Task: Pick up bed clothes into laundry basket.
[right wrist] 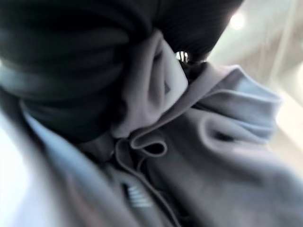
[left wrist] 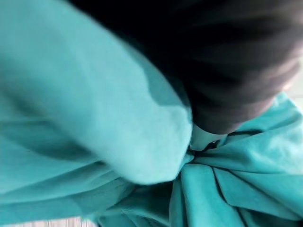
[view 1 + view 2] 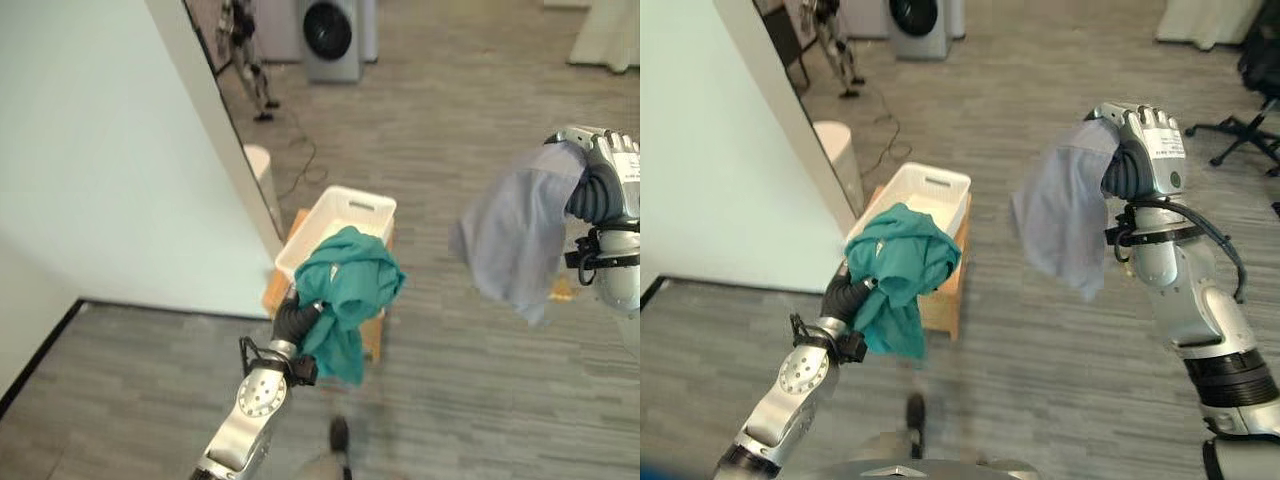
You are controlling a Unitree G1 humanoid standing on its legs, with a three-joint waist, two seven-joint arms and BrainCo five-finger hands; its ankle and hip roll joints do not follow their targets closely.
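there, teal cloth (image 3: 350, 285) bunched in left hand (image 3: 296, 320) over basket (image 3: 345, 213)

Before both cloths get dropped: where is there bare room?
The white basket looks bare at its far end; the teal cloth in the left hand covers its near end. Open floor lies under the grey cloth in the right hand.

Both eye views look steeply down from the robot's head at a grey plank floor (image 3: 450, 400), set slightly apart. They share the white laundry basket (image 3: 925, 195) by the pale wall (image 3: 100, 150) on the left and, far off, a washing machine (image 3: 330, 35). The left wrist view sits pressed against teal cloth (image 2: 94, 118), the right wrist view against grey-blue cloth (image 1: 222, 156); which way either faces is hard to tell.
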